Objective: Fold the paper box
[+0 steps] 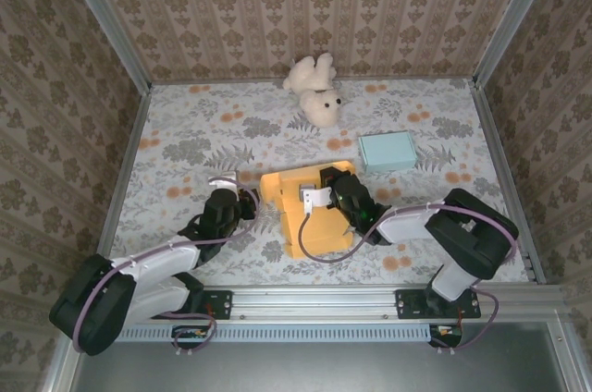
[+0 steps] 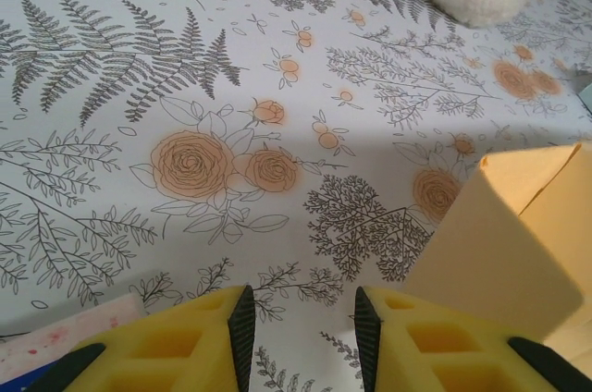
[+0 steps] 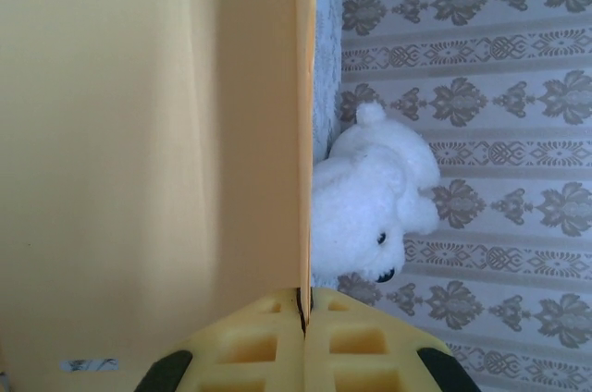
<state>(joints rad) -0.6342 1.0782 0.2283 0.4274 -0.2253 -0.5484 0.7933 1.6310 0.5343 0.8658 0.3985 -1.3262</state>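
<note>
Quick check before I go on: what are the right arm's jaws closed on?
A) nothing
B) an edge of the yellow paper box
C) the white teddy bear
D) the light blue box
B: the right wrist view shows the right gripper with its jaws pinched shut on a thin edge of the yellow paper box, while the teddy bear lies behind it, untouched.

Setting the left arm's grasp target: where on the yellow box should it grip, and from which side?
Probably the left wall of the box, at its top edge, approached from the left. It is thin card standing up, so jaws astride the edge suit it. The left gripper stands open beside that corner, holding nothing; the right gripper is shut on a panel further right.
</note>
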